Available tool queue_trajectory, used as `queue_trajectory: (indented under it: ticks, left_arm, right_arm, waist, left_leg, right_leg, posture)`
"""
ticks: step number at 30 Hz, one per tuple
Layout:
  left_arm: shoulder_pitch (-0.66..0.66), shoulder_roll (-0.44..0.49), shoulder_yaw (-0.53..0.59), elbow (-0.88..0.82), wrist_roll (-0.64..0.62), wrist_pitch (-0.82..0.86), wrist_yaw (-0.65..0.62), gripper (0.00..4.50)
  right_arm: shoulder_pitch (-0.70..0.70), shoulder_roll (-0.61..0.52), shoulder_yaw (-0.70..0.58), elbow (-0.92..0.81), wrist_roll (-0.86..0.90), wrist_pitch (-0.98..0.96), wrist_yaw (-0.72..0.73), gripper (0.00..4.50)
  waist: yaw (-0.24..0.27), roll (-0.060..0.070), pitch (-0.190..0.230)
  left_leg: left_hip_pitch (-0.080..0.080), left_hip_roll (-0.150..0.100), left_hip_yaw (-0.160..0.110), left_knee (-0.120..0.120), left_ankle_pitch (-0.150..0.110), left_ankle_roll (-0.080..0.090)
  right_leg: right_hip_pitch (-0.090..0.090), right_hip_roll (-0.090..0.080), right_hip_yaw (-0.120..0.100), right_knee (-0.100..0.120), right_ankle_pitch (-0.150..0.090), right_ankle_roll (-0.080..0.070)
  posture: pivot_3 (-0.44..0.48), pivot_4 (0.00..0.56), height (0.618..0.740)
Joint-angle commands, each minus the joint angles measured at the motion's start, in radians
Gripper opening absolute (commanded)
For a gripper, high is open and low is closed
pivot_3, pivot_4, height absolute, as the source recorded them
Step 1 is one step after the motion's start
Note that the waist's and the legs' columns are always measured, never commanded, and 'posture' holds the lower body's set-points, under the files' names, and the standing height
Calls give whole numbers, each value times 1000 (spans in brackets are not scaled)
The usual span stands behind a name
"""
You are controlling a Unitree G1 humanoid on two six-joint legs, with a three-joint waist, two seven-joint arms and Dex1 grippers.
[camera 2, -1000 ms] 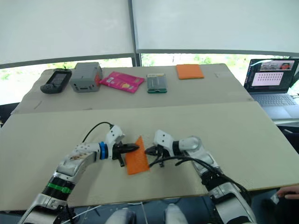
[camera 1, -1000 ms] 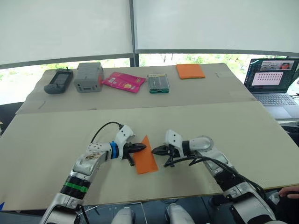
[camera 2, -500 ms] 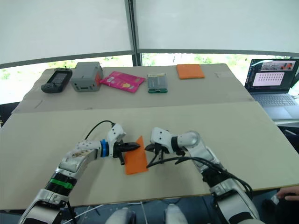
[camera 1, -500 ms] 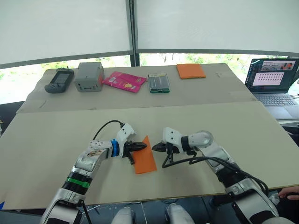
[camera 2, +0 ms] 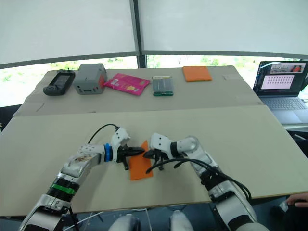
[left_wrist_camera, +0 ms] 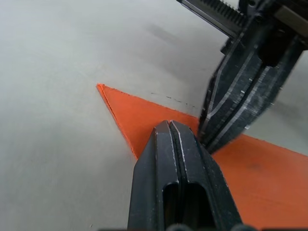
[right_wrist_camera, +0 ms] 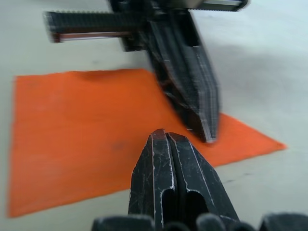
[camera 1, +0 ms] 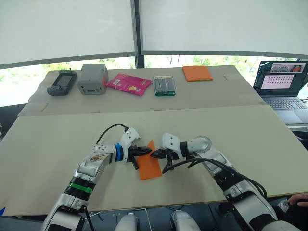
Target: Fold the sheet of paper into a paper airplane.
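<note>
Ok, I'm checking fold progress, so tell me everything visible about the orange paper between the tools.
The bright-orange folded sheet of paper lies flat on the beige table, one end pointed, the other square. The closed left tool and closed right tool both press their tips on it near the pointed end.

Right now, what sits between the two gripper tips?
Nothing but the sheet of paper: the left gripper and right gripper, both shut, meet tip to tip over its pointed end, as the left wrist view shows.
</note>
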Motion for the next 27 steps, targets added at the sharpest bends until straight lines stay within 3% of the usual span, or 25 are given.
queue_trajectory:
  ticks: [1, 12, 18, 27]
  left_arm:
    - [16, 24, -27, 53, 50, 16, 0, 18]
    - [20, 17, -33, 55, 52, 19, -15, 18]
    - [25, 21, -26, 49, 50, 20, -18, 18]
    - [5, 11, 10, 71, 49, 16, 17, 18]
  right_arm:
    - [73, -49, 37, -115, 19, 97, 62, 0]
    - [212, -169, 13, -343, 112, 254, 90, 0]
    - [141, -150, -120, -422, 275, 385, 51, 0]
    - [61, -78, -48, -287, 113, 275, -111, 0]
  waist:
    - [-1, 0, 0]
    - [-1, 0, 0]
    - [-2, -1, 0]
    - [-1, -1, 0]
  left_leg:
    - [0, 0, 0, 0, 0, 0]
    - [2, 0, 1, 0, 0, 0]
    - [-1, 0, 1, 0, 0, 0]
    - [-2, 1, 1, 0, 0, 0]
  right_leg:
    - [0, 0, 0, 0, 0, 0]
    - [1, -1, 0, 0, -1, 2]
    - [-1, -1, 0, -1, -1, 3]
    - [-2, 1, -1, -1, -2, 2]
  posture:
    - [0, 150, 740]
    - [0, 150, 740]
    - [0, 150, 740]
    - [0, 150, 740]
